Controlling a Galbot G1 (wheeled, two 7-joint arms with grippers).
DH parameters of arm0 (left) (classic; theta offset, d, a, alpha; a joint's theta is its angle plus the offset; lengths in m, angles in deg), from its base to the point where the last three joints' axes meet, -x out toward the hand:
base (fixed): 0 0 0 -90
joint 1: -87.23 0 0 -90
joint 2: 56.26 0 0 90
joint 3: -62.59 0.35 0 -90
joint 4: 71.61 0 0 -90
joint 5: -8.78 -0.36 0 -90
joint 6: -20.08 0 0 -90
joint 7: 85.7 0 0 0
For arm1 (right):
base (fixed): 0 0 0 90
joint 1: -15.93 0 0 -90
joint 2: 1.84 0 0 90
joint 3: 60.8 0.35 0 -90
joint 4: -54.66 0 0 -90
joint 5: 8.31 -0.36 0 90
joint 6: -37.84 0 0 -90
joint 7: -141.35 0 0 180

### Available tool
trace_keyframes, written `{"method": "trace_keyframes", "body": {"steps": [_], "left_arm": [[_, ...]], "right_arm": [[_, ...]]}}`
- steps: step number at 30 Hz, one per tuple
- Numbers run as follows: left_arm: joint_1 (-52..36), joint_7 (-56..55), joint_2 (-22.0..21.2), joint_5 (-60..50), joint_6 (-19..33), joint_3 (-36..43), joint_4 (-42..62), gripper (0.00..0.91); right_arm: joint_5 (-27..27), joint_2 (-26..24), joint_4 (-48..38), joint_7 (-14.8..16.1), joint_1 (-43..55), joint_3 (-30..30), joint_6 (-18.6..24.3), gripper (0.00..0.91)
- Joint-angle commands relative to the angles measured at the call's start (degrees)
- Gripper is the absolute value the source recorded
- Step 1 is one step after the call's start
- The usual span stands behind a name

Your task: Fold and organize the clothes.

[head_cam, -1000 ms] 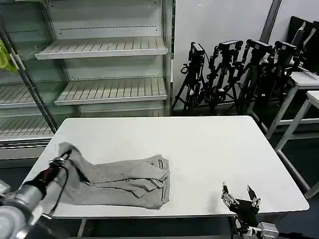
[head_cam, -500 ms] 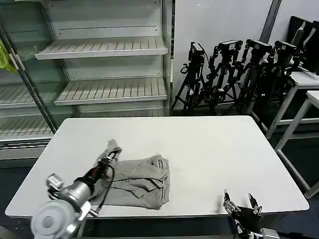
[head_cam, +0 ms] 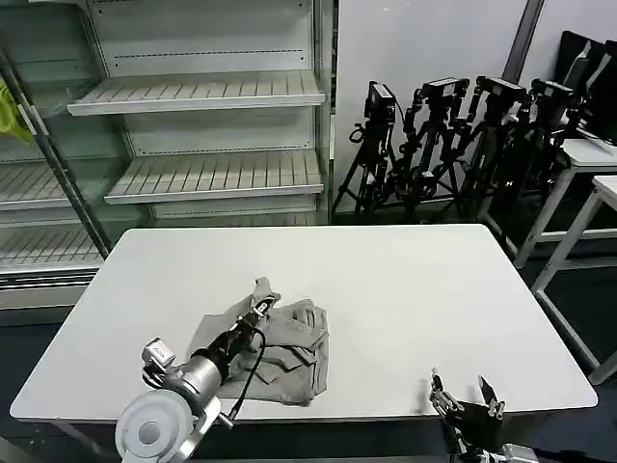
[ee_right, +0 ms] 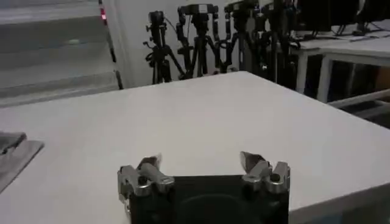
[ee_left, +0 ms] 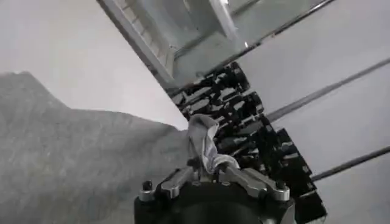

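Note:
A light grey garment, one of the clothes (head_cam: 289, 352), lies in folded layers on the white table (head_cam: 405, 280), left of centre near the front edge. My left gripper (head_cam: 256, 311) is shut on a corner of the grey cloth and holds it lifted over the folded pile. In the left wrist view the pinched fabric (ee_left: 204, 141) sticks up from between the fingers of my left gripper (ee_left: 207, 170), and more grey cloth (ee_left: 67, 158) spreads below. My right gripper (head_cam: 465, 394) waits open at the table's front right edge, and the right wrist view shows this right gripper (ee_right: 201, 163) holding nothing.
Empty white shelves (head_cam: 207, 92) stand behind the table on the left, with a yellow-green cloth (head_cam: 10, 111) at the far left edge. Black tripods with cameras (head_cam: 453, 145) stand behind on the right. Another white table (head_cam: 588, 159) is at the far right.
My left gripper has carried the grey cloth's end from the table's left side rightward over the pile, doubling the garment. The right gripper has stayed near the front right edge.

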Motion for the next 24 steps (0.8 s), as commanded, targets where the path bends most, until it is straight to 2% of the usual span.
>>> {"method": "trace_keyframes", "body": {"steps": [1, 11, 15, 18, 21, 24], "left_arm": [[5.02, 5.36, 0.86, -4.08, -2.42, 0.69, -6.55, 0.907], [12.01, 4.98, 3.67, -3.49, -4.83, -5.03, -14.13, 0.907], [11.8, 4.07, 4.61, -4.9, -5.2, -11.83, -12.23, 0.907], [11.6, 6.6, 7.33, -9.55, -6.7, -18.53, -9.14, 0.907], [11.24, 11.17, 10.79, -15.53, -6.78, -20.72, -3.85, 0.907], [11.3, 14.33, 12.64, -29.56, -6.8, -20.3, 0.31, 0.907]], "right_arm": [[1.01, -0.13, 1.13, 0.09, 1.0, -1.94, -0.26, 0.907], [1.77, -1.18, 2.26, 0.28, 2.99, -2.74, -0.51, 0.907], [1.75, -1.62, 2.87, 0.4, 2.9, -2.65, -0.49, 0.907], [1.76, -2.27, 3.15, 0.5, 2.66, -2.3, -0.42, 0.907], [1.6, -2.79, 3.39, 0.55, 2.36, -1.9, -0.33, 0.907], [1.35, -3.2, 3.68, 0.64, 2.06, -1.5, -0.26, 0.907]]}}
